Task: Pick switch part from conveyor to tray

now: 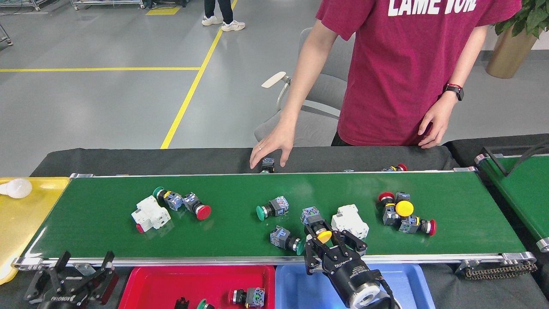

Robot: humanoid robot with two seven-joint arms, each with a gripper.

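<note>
A yellow-capped switch (318, 226) is gripped by the right gripper (327, 245) over the conveyor (107, 240); the left gripper (81, 274) is spread wide.

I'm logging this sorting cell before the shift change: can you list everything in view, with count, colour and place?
conveyor: one, dark green, silver rails, across the middle.
second belt: one, green, far right.
push-button switches: about ten on the belt, green, red and yellow caps; one yellow-capped switch at the right gripper.
white breakers: two, left and centre.
red tray: one, near edge, holding switches.
blue tray: one, beside it.
yellow tray: one, far left, with a white bulb.
chair: one, grey, behind.
person: one, maroon shirt, hand near a switch at the far rail.
left gripper: open, bottom left.
right gripper: around the yellow-capped switch.
</note>
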